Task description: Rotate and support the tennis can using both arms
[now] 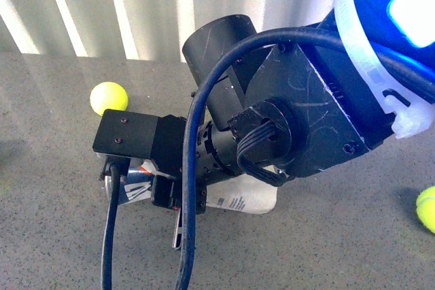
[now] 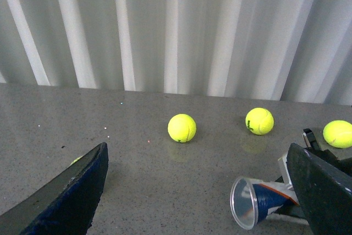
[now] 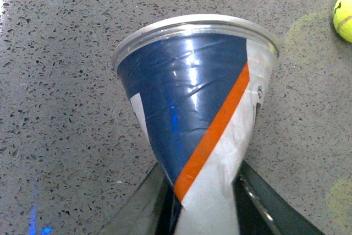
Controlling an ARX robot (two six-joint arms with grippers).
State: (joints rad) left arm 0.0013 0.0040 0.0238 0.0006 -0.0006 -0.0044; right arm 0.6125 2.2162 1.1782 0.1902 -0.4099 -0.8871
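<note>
Tennis can (image 3: 192, 108): lies on its side, low over the table (image 1: 54, 236), beneath the right arm.
Right gripper (image 3: 203, 191): clamped on the can's labelled body, one finger on each side.
Left gripper (image 2: 197, 180): fingers wide apart and empty, apart from the can and facing its open end.
Step, as judged: bring the left gripper to the free end as support, then turn the right wrist.
Care: the wall is slick and round, so hold firm, rotate slowly and avoid the tennis balls (image 2: 182, 127).
</note>
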